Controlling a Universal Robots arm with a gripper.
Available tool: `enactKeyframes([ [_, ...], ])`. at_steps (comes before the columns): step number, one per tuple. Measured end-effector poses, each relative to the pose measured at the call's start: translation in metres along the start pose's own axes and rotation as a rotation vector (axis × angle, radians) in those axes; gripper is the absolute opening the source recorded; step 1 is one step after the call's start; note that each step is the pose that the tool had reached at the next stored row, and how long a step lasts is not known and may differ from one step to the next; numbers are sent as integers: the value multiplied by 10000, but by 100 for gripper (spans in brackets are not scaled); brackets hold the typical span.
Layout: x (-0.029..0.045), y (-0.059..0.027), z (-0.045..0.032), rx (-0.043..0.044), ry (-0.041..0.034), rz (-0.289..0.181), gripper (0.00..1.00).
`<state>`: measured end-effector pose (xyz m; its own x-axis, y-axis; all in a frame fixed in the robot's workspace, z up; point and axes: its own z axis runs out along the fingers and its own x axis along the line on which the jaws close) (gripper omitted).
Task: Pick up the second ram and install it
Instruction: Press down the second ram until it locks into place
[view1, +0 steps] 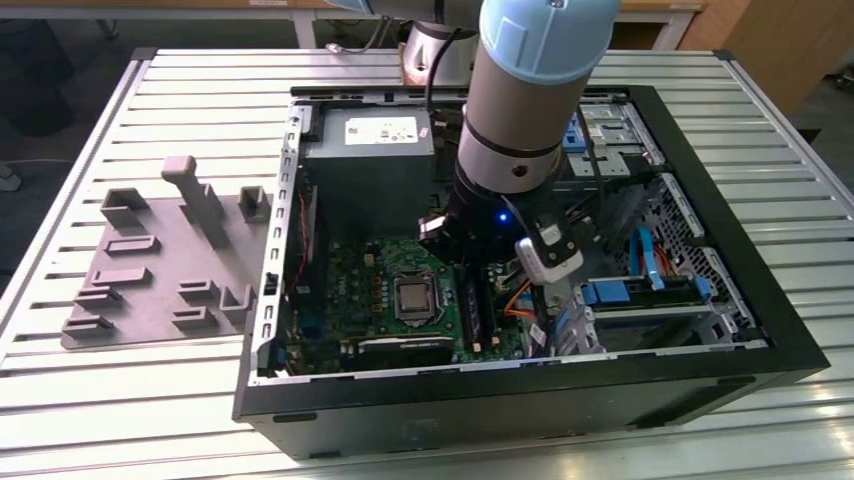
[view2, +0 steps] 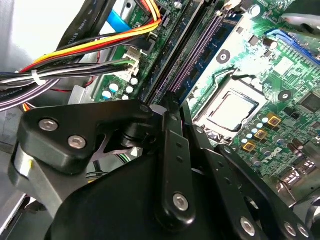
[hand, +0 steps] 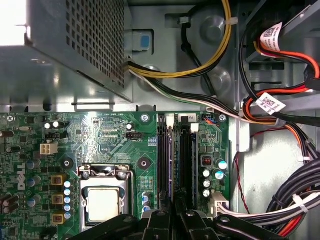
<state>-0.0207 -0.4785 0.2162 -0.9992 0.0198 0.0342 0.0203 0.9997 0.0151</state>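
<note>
My gripper (view1: 461, 272) is down inside the open computer case, over the memory slots (hand: 186, 160) of the green motherboard (view1: 360, 290). The second ram (view2: 202, 55), a thin blue-green stick with dark chips, stands on edge along the slot line beside the processor socket (hand: 102, 202). It runs straight out from between my fingertips in both wrist views. The gripper (view2: 172, 107) (hand: 175, 212) is shut on the ram (hand: 172, 160), and its black links hide the stick's near part. How deep the stick sits in its slot is hidden.
The grey power supply (view1: 374, 150) stands at the far end of the case. Bundles of coloured cables (hand: 280, 125) run beside the slots, and blue drive brackets (view1: 627, 290) lie on the exterior view's right. A grey fixture tray (view1: 160, 260) lies on the slatted table (view1: 134, 390) left of the case.
</note>
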Motion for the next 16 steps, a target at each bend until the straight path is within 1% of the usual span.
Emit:
enactKeyframes([
  [3, 0, 0, 4, 2, 1, -89, 14],
  [16, 7, -15, 46, -1, 8, -96, 14],
])
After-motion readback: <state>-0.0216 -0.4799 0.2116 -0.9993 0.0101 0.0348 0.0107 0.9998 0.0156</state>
